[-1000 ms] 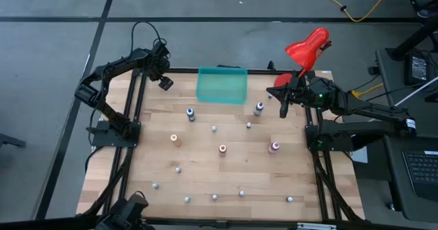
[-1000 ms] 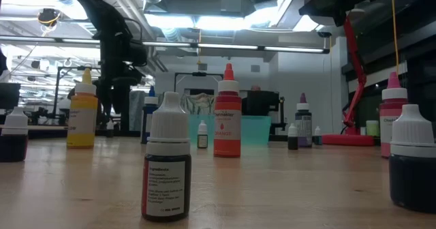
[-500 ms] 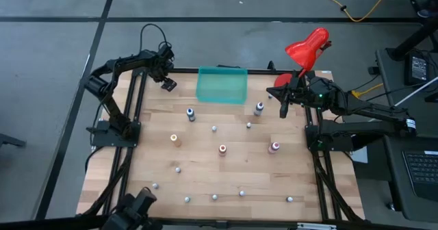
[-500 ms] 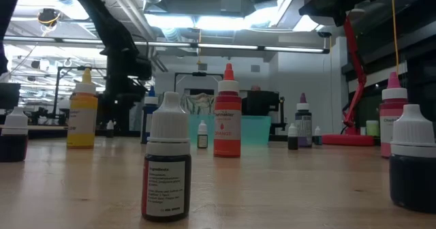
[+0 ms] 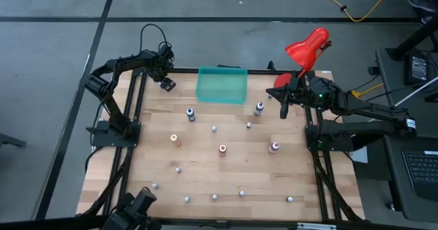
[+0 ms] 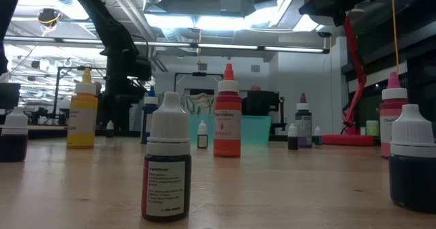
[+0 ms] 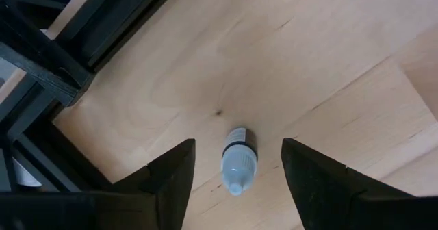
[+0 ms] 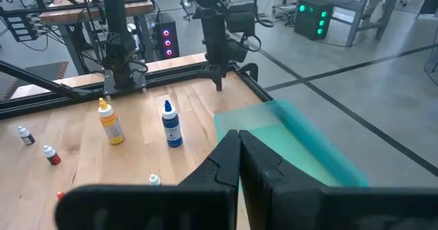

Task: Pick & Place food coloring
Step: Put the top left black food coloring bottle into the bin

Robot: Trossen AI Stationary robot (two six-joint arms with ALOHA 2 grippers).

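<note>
Since the earliest high view, we find the left arm slightly lowered at the table's far-left corner, where the left gripper now hangs; the bottles have not shifted. Nearest in the low view we see a small white-capped bottle, with a dark bottle at the frame's right edge and a pink bottle beside it. Farther back stand an orange bottle and a yellow bottle. From above, the food coloring lies scattered upright over the wooden table, the coloured bottles mid-table and small pale ones toward the near edge. Beyond them we see a blue-capped bottle and, at the far edge, a green tray holding no bottle. In its wrist view the left gripper's fingers stand apart on either side of one small white bottle below, not touching it. At far right, near the red lamp, the right gripper is closed and empty.
</note>
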